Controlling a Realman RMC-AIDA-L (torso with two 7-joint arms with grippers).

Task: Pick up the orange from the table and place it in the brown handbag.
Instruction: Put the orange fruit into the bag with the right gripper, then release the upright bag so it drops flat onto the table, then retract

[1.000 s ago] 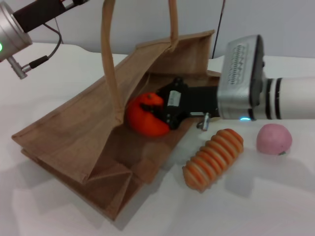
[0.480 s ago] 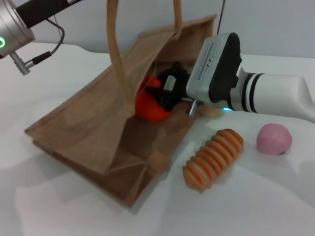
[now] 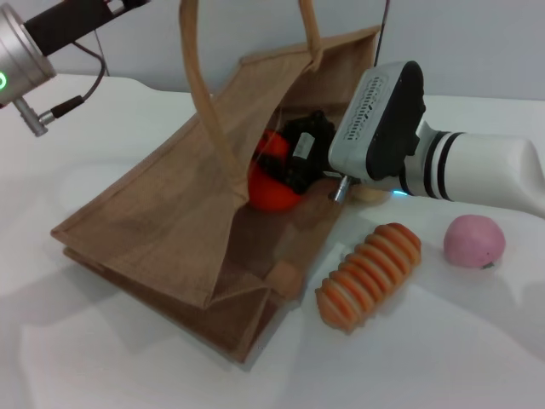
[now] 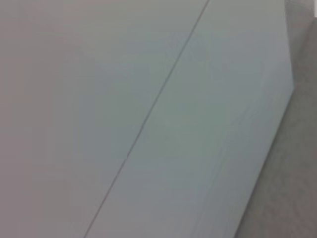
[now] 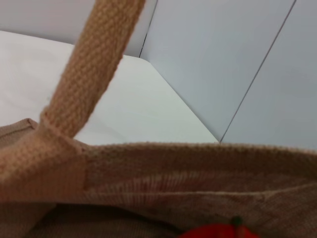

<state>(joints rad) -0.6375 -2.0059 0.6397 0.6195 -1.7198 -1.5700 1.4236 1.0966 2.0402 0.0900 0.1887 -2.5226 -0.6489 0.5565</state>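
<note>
1. The right gripper [image 3: 285,166] reaches inside the mouth of the brown handbag [image 3: 162,230], its black fingers against the orange [image 3: 271,189].
2. The orange sits within the bag's opening, just below the near handle [image 3: 204,94] and against the inner wall; in the right wrist view only its red top and stem [image 5: 237,221] peep above the lower edge, under the bag's woven rim [image 5: 198,158].
3. The right arm's grey and white wrist [image 3: 383,119] lies just outside the bag's mouth, stretching away from it over the table [image 3: 443,358].
4. The bag lies tilted on the table with its handles lifted upward.
5. Just beside the bag's mouth, below the wrist, lies a ribbed orange-and-cream item [image 3: 369,274]; a pink fruit [image 3: 474,241] rests further from the bag, apart from the ribbed item.
6. The left arm [image 3: 25,55] is raised well away from the bag, above its far corner; I cannot tell how its claw is set.
</note>
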